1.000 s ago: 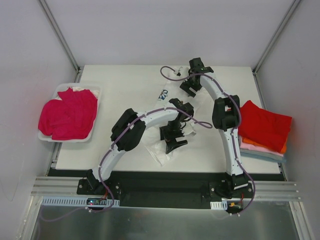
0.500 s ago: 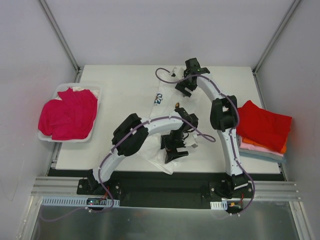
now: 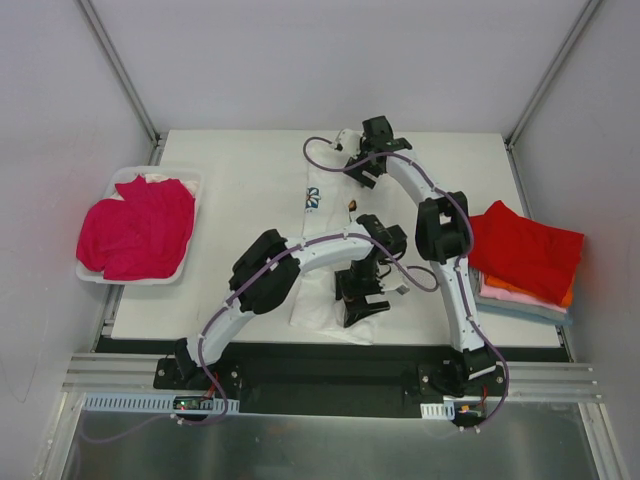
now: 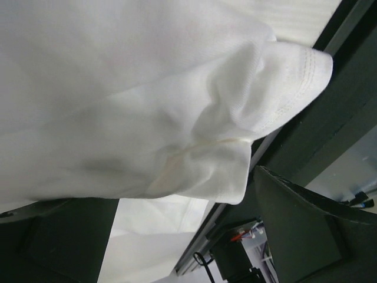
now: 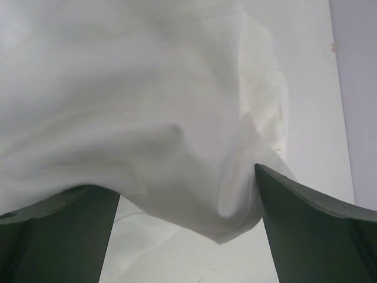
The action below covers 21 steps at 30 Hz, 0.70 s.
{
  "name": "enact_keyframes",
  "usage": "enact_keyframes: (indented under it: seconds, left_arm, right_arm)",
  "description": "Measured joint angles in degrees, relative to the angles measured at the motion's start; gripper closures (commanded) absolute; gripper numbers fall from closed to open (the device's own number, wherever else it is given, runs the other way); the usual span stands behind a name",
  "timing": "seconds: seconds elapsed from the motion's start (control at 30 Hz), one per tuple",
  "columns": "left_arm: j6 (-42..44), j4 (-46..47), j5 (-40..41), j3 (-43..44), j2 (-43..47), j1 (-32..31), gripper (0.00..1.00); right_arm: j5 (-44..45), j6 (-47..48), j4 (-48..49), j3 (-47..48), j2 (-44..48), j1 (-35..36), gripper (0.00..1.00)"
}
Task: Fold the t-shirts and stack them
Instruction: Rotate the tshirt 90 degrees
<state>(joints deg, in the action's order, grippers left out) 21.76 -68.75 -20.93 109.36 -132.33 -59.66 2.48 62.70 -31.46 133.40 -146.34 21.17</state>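
Note:
A white t-shirt with a blue print lies stretched lengthwise mid-table. My left gripper is over its near end and my right gripper is at its far end. In the left wrist view a hemmed fold of the white t-shirt hangs off the table across my left gripper, whose jaws stand wide apart. The right wrist view shows the same: white t-shirt cloth sags between the widely spread fingers of the right gripper. A magenta t-shirt fills the tray.
The white tray sits at the table's left edge. At the right edge is a folded stack: a red shirt on top, then orange, pink and light-blue ones. Cables loop from both arms.
The white shirt still lies lengthwise, now a little straighter. My left gripper moved right and nearer; my right gripper moved left along the far end.

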Motion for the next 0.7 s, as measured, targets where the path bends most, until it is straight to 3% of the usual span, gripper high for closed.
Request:
enact_keyframes:
  seconds: [0.47,0.7]
  left_arm:
    - [0.3,1.9,5.9,7.1,-2.2,0.0,0.06]
    - [0.7,5.3,14.4,7.1,0.7,0.0,0.05]
  right_arm:
    - [1.8,1.0,4.8,-1.1,0.3,1.8,0.03]
    - [8.2,1.0,7.5,-14.1,8.7,2.6,0.03]
